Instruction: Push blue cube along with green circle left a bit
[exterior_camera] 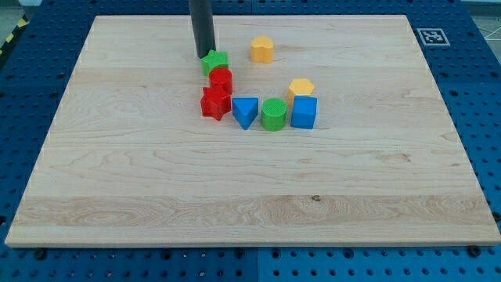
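The blue cube [304, 112] sits right of centre on the wooden board [156, 180]. The green circle [273, 114], a short cylinder, stands touching its left side. A blue triangle [245, 111] lies just left of the green circle. My tip [204, 56] is at the view's top, well up and left of these blocks, right beside the upper left of a green star [214, 62].
A red cylinder [221, 80] and a red star [215, 103] sit below the green star. A yellow hexagon [300, 88] sits just above the blue cube. Another yellow block [262, 49] lies near the top.
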